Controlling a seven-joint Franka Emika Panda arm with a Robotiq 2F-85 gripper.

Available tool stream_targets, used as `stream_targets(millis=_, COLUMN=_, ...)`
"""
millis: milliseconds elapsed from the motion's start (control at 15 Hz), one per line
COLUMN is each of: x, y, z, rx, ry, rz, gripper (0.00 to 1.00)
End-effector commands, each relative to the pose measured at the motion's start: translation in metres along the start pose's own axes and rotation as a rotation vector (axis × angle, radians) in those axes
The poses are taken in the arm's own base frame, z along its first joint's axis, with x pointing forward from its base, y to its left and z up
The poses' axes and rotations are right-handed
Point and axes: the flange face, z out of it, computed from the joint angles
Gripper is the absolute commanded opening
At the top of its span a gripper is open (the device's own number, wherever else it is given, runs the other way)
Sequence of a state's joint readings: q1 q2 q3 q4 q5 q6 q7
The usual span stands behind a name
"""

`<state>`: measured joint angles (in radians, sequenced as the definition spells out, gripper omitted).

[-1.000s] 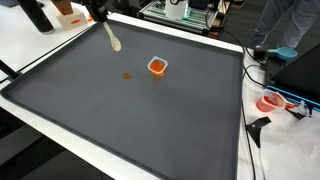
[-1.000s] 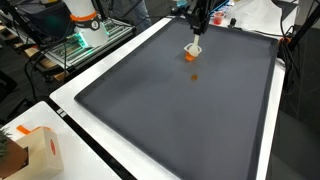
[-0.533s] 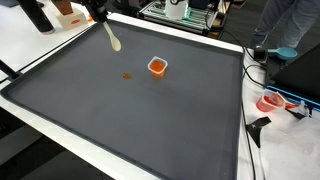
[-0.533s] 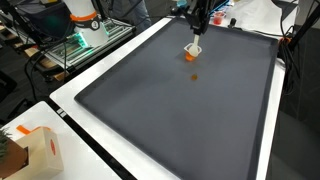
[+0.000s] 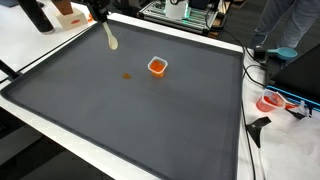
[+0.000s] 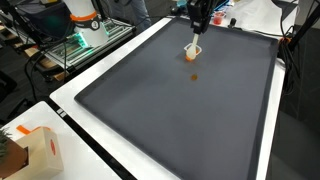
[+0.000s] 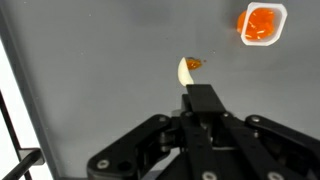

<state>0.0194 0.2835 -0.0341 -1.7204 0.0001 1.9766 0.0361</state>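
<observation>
My gripper (image 7: 205, 122) is shut on the cream handle of a spoon (image 7: 186, 71), whose cream bowl carries a small orange bit. In an exterior view the gripper (image 5: 97, 11) is at the far left corner of the dark grey mat (image 5: 140, 115), and the spoon (image 5: 112, 40) slants down over the mat without touching it. An orange-filled white cup (image 5: 157, 66) stands right of the spoon, apart from it, with an orange spot (image 5: 127, 76) on the mat nearby. From the other side the gripper (image 6: 200, 18) hangs above the cup (image 6: 191, 57).
A white table rim (image 5: 60, 135) frames the mat. A cardboard box (image 6: 30, 152) sits off one corner. A red and white item (image 5: 272, 101) and cables lie past the right edge. A person (image 5: 290, 25) and an equipment rack (image 5: 185, 12) stand behind.
</observation>
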Motion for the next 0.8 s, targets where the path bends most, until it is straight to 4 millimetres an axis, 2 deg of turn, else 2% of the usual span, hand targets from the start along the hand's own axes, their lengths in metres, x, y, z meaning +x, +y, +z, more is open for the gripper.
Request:
stream_targets(millis=0, x=-0.005, y=-0.046, z=-0.002, rx=-0.198, ry=-0.010, rz=0.030, gripper=0.03)
stream_targets(millis=333, x=-0.016, y=-0.119, z=0.014, rx=-0.479, ry=-0.031, rz=0.056, gripper=0.03)
stream_targets(millis=733, x=-0.023, y=-0.177, z=0.056, rx=-0.767, ry=-0.044, rz=0.061, gripper=0.03)
